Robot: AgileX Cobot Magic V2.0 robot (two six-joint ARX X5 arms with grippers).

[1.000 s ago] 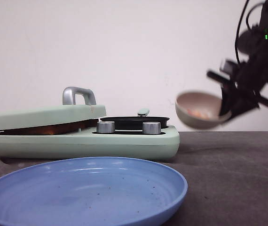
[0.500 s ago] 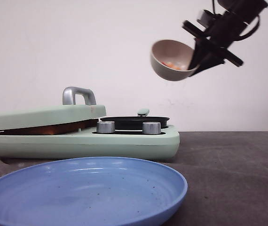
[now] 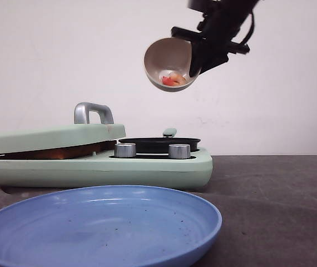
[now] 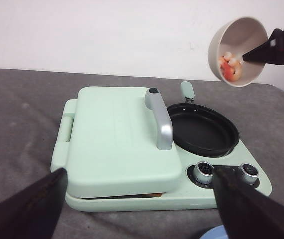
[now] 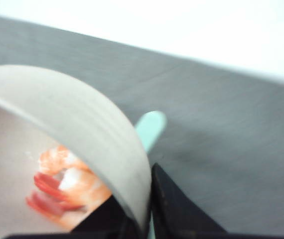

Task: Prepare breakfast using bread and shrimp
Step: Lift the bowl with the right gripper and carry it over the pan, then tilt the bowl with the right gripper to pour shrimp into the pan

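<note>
Right gripper [image 3: 194,67] pinching the rim of a small beige bowl [image 3: 167,58], fingers closed tight on it. Left gripper [image 4: 137,209] wide open, holding nothing, dark fingers [image 4: 22,206] low over the gray table [image 3: 270,211].

Nearest to the front camera, a big blue plate [image 3: 100,225] on that table. Behind it, a pale green cooker [image 3: 97,158] with its flat lid [image 4: 114,134] shut, a silver handle [image 4: 159,117] on top and two round knobs [image 3: 125,150]. Brown edge of the bread [image 3: 55,153] peeking out under the lid. Beside the lid, a round black pan [image 4: 202,129]. High above the pan, the tipped bowl with orange and white shrimp [image 4: 229,67] inside. Farthest back, a plain white wall [image 3: 64,55].
</note>
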